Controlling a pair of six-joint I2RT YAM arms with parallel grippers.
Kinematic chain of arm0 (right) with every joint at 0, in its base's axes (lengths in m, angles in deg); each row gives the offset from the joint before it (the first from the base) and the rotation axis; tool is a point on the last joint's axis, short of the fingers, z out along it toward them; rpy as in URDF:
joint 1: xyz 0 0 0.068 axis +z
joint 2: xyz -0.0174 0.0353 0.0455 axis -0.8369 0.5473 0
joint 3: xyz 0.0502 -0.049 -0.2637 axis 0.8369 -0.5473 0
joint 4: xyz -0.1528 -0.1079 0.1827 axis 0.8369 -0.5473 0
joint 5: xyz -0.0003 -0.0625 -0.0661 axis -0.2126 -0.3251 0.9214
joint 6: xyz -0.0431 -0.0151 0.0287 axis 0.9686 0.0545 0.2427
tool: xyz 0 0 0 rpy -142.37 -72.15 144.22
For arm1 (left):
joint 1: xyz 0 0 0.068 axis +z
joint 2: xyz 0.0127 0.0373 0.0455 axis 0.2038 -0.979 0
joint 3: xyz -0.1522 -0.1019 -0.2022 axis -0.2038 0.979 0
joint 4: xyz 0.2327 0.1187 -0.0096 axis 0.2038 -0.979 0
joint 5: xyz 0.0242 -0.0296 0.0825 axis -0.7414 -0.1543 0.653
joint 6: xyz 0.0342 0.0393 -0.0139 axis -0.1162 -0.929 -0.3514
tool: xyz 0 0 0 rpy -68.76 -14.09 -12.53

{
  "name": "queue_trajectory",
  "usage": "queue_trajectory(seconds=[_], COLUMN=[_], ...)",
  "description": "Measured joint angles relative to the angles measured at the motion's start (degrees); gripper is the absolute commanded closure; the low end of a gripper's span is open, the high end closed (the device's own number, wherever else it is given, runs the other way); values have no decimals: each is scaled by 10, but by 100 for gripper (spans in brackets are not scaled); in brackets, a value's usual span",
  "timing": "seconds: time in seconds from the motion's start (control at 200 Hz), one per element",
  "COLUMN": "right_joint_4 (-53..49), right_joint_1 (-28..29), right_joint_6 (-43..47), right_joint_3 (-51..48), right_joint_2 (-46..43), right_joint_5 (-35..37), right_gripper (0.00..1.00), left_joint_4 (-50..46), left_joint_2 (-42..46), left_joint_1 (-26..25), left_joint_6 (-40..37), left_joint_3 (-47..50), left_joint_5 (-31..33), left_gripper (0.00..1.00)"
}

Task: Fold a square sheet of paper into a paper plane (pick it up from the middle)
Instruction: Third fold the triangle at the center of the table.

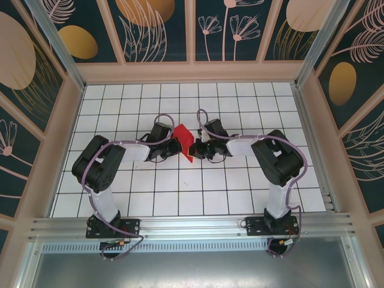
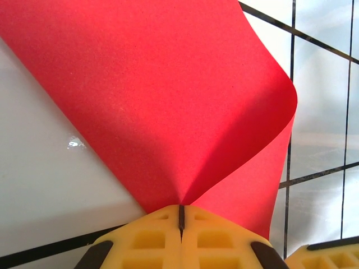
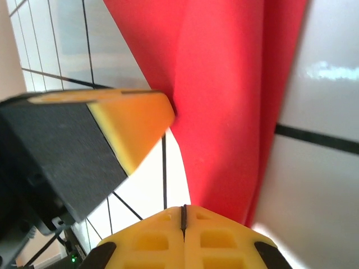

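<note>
The job is at an early stage: the sheet of paper (image 2: 168, 112) is low down at the table (image 1: 180, 186) top between the two arms near the middle of the tiled surface, but it is a loose curl rather than a plane. The left wrist view shows one soft bend where the red paper rolls over on itself, with no sharp crease, no pointed nose and no wings, so as I judge it nearly all the folding is left to do. The left gripper (image 2: 180, 219) has its yellow fingers pressed together, pinching the paper at the point where the sheet gathers into them. The right gripper (image 3: 183, 218) is also pressed together, and the paper runs down to its tips, but I cannot tell whether any of it is caught between them. No brand, label or writing can be read on the paper, the arms or the table
</note>
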Motion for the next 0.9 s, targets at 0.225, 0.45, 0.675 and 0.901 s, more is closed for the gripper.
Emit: queue_trajectory(seconds=[0.225,0.45,0.675,0.901], right_joint_4=[-8,-12,-17,-17], right_joint_1=[0,0,0,1], right_joint_6=[10,21,30,33], right_joint_3=[-11,-12,-13,-13], right_joint_2=[0,0,1,11], right_joint_5=[-12,-17,-18,-18], right_gripper=[100,100,100,100], left_joint_4=[-2,-2,-2,-2], left_joint_2=[0,0,0,0], left_joint_1=[-3,-4,-6,-6], left_joint_6=[0,0,0,0], left_joint_3=[-2,-2,-2,-2], left_joint_5=[7,11,16,17], left_gripper=[100,100,100,100])
